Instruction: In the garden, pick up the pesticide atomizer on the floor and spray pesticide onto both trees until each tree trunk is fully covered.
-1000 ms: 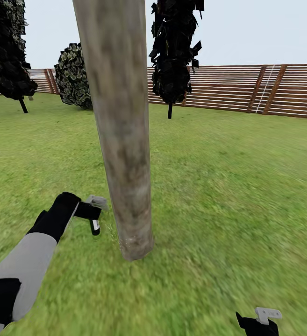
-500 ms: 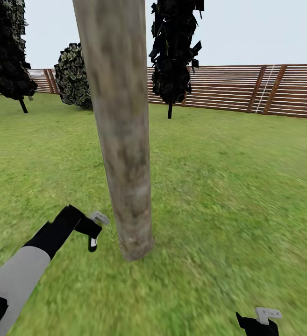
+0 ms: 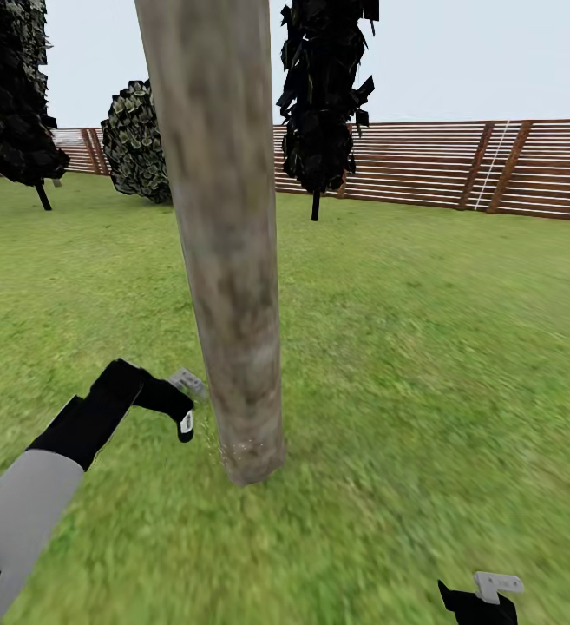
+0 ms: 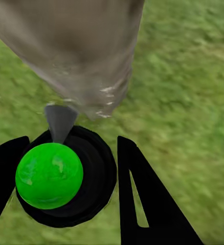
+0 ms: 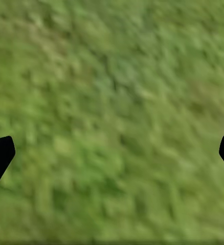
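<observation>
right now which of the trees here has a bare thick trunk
The near tree beside the left gripper: thick, bare, mottled grey-brown trunk. The dark trees by the fence have thin black stems.

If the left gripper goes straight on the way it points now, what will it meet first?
Probably the base of the tree trunk: the left gripper, shut on the atomizer, faces it directly. Depth between them is unclear.

Mottled grey-brown tree trunk (image 3: 232, 260), green grass (image 3: 423, 347), brown slatted fence (image 3: 458, 165)
</observation>
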{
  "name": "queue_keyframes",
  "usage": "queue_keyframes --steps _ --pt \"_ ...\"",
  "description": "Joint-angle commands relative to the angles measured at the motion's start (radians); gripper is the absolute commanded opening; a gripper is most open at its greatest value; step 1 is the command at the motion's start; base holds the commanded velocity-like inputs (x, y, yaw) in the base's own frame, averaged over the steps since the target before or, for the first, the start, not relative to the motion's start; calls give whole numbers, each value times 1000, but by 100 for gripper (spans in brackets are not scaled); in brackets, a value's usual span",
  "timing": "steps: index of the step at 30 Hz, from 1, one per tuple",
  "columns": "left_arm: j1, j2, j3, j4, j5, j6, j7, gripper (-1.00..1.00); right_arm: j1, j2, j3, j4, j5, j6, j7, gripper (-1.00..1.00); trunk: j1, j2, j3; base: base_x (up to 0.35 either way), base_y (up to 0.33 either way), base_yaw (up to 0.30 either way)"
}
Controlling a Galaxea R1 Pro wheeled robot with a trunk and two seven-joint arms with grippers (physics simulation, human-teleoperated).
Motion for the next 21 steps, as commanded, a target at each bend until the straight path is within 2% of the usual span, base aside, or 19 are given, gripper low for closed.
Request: queue_keyframes --steps 1,6,13,17,18,21 --pt "-1 3 0 -6 -2 0 -3 -100 0 0 0 0 0 0 0 100 0 0 0 0 0 0" --pt "-4 19 -1 -29 -1 2 -6 -100 0 0 0 0 0 0 0 100 0 0 0 0 0 0" --pt "16 13 -9 -19 2 -4 -5 -100 0 0 0 0 0 0 -1 100 0 0 0 0 0 0" --pt "82 9 -8 -11 -1 -12 -1 -100 0 0 0 0 0 0 0 100 0 0 0 0 0 0" --pt "112 9 -7 -5 -2 -13 11 -100 0 0 0 0 0 0 0 100 0 0 0 0 0 0" --pt "137 5 -6 3 2 -12 78 -100 0 0 0 0 0 0 0 100 0 0 0 0 0 0"
